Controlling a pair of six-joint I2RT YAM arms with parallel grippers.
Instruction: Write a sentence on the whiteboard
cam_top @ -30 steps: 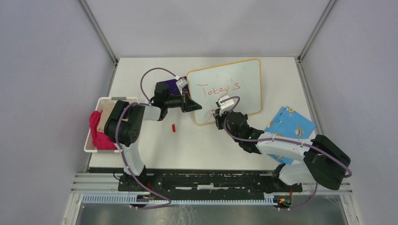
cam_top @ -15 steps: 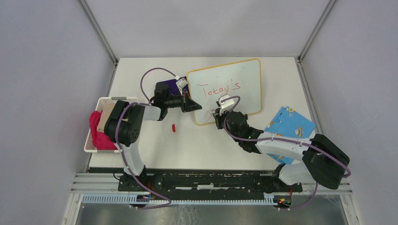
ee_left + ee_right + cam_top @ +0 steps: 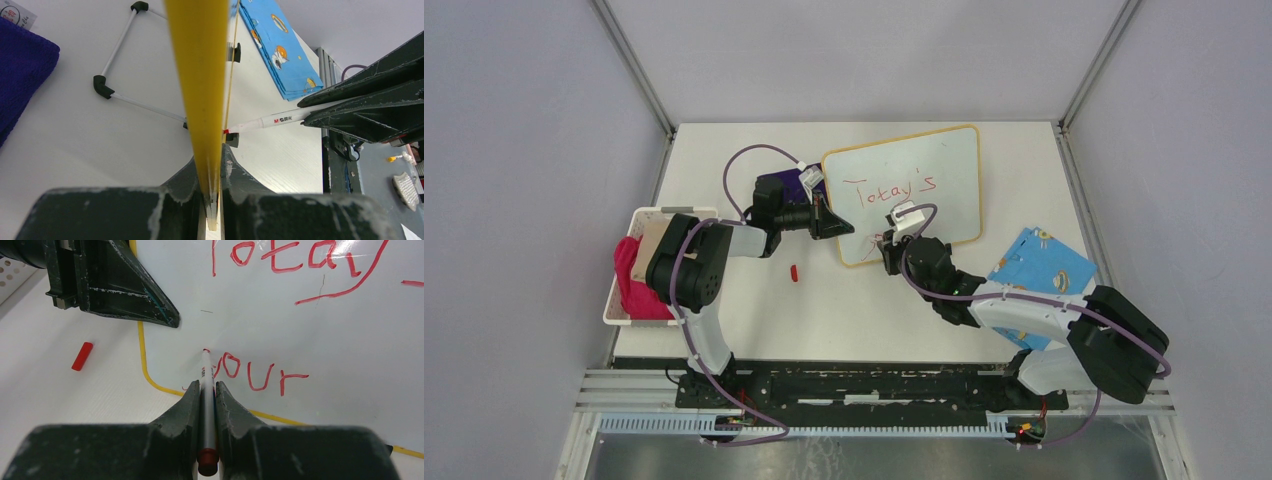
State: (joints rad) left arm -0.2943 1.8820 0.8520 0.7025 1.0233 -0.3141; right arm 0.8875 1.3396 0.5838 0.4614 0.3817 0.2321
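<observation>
- The whiteboard (image 3: pixel 924 215) is clamped by its edge in the left gripper (image 3: pixel 213 160).
- A marker (image 3: pixel 206 365) is pinched in the right gripper (image 3: pixel 206 387), its tip touching the sentence (image 3: pixel 890 190) at its lower line, just ahead.

On your white surface (image 3: pixel 844 310), a small red cap (image 3: pixel 794 272) lies alone, left of centre. At the left edge you'll see a white perforated basket (image 3: pixel 610 305) holding a crumpled pink cloth (image 3: pixel 634 290). A dark purple cloth (image 3: pixel 782 182) sits farther back, and a folded blue patterned sheet (image 3: pixel 1044 262) lies toward the right edge.
</observation>
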